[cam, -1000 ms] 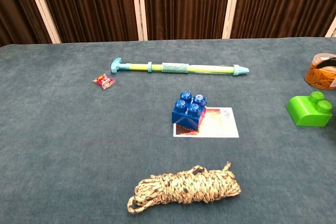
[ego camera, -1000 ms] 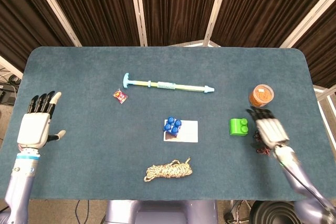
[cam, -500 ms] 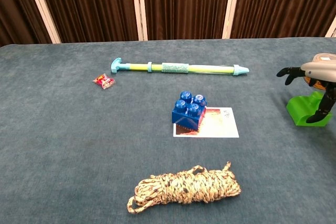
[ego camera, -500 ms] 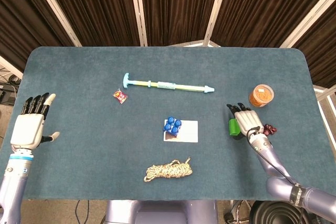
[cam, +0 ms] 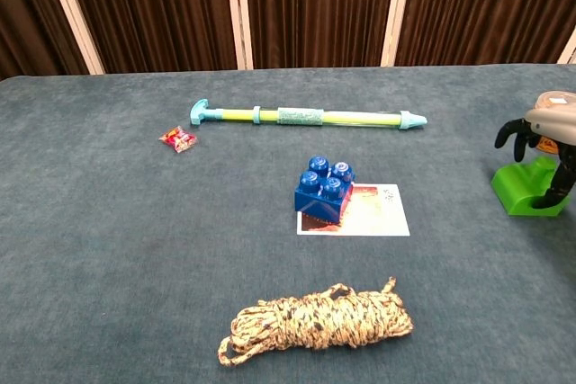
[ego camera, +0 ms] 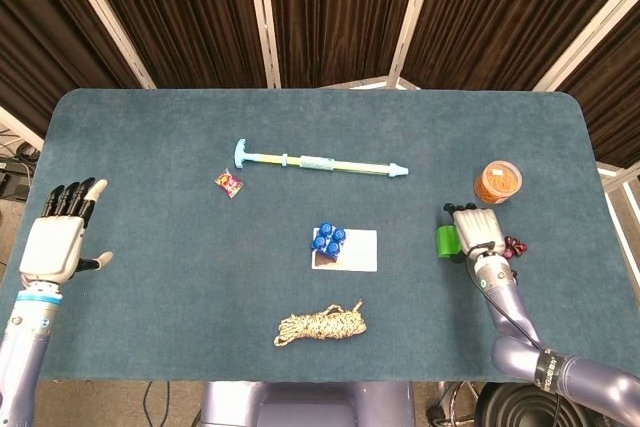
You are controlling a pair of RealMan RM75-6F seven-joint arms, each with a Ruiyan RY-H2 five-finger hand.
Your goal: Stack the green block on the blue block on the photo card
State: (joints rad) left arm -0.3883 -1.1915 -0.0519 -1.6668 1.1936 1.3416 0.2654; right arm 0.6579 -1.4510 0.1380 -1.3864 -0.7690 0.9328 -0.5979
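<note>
Since 1 second ago the right hand [ego camera: 477, 231] has come over the green block [ego camera: 446, 241], fingers curling around it, grip unconfirmed; the blue block [ego camera: 328, 240] awaits on the photo card [ego camera: 358, 251], stacking undone.

Green block [cam: 522, 192], blue block [cam: 324, 189], teal table [cam: 108, 249], speckled tan rope [cam: 317, 322], yellow-turquoise syringe [cam: 306, 117]

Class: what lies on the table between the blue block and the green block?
Only bare table, beyond the card under the blue block; nothing else before the green block. Chest view shows it.
</note>
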